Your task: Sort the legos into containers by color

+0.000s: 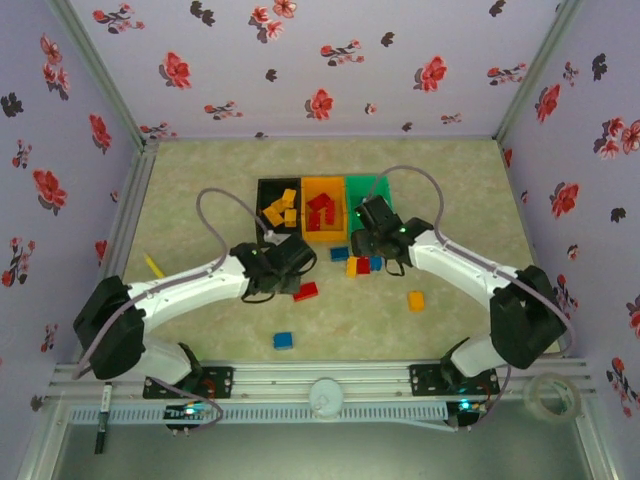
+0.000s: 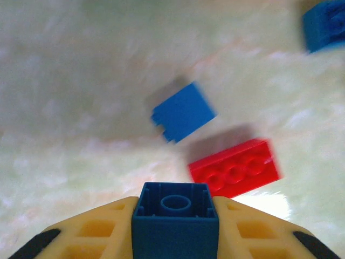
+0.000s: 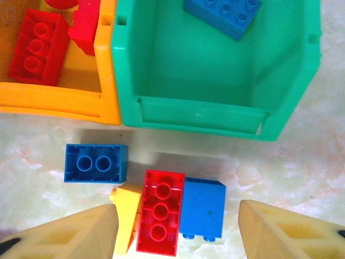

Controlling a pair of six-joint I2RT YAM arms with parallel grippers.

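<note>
Our left pincer (image 2: 175,202) is clenched on a blue brick (image 2: 175,229). Just ahead of it on the table (image 2: 64,108) lie a red brick (image 2: 234,167) and a second blue brick (image 2: 183,111), apart from each other. Our right pincer (image 3: 177,208) is released, jaws wide. Between its fingers a red block (image 3: 160,211) touches a yellow block (image 3: 128,213) and a blue block (image 3: 204,205). Farther ahead is the green bin (image 3: 194,113) with one blue piece (image 3: 222,15) inside. Left of it the orange bin (image 3: 59,102) holds red pieces (image 3: 38,46). In the top view, the black bin (image 1: 260,210) beyond the left pincer holds yellow pieces (image 1: 280,210).
</note>
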